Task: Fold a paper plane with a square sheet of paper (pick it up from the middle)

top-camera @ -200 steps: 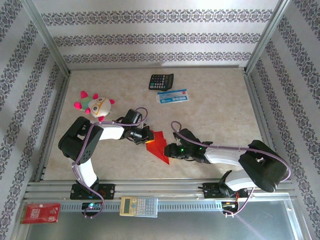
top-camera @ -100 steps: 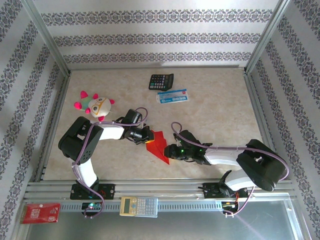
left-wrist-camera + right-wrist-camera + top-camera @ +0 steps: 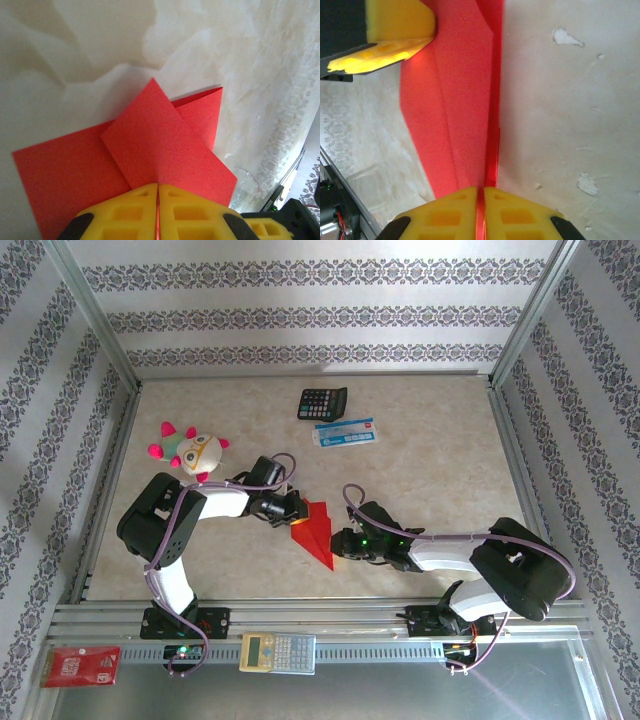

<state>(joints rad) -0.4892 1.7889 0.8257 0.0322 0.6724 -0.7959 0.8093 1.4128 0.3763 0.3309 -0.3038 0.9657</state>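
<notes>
Mid-fold, I'd say: the left gripper (image 3: 157,187) and right gripper (image 3: 481,190) each have jaws clamped on the creased square sheet of paper (image 3: 317,530), one from the left and one from the right. Next, the fold needs flattening evenly.

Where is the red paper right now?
In the top view, the folded red paper is near the middle of the table, towards the front. It is pinched between the left claw and the right claw.
</notes>
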